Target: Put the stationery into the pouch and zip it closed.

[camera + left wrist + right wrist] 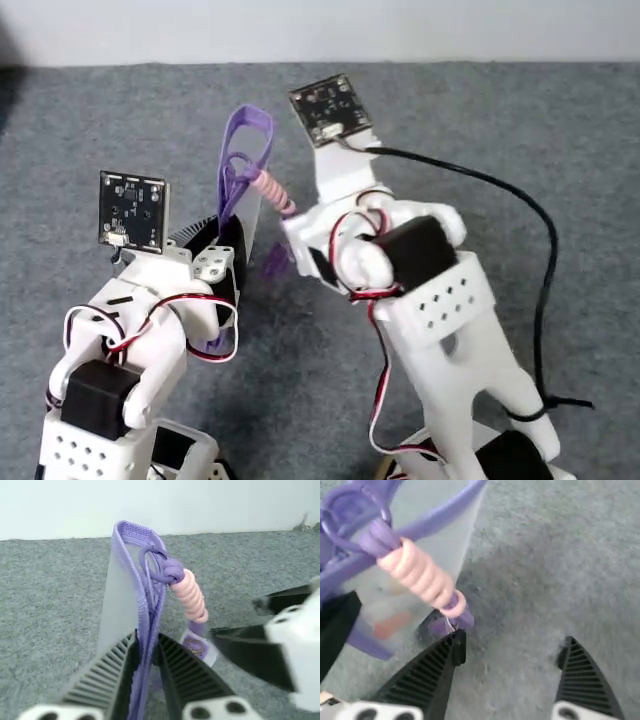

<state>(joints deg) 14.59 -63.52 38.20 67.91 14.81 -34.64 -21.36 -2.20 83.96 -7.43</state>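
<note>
A clear pouch [243, 200] with purple trim [142, 580] stands upright off the grey carpet, and my left gripper [148, 652] is shut on its purple zipper edge. A pink beaded zipper pull [191, 596] hangs from the pouch's top toward the right arm. My right gripper [512, 652] is open just beside the pull [420, 575], its fingers apart over bare carpet with nothing between them. Through the clear wall [395, 615] an orange shape shows inside the pouch. In the high view the right gripper [300, 250] sits close to the pull [275, 190].
Grey carpet [520, 140] covers the table, with a white wall along the far edge. A black cable [545, 260] runs down the right side past the right arm's base.
</note>
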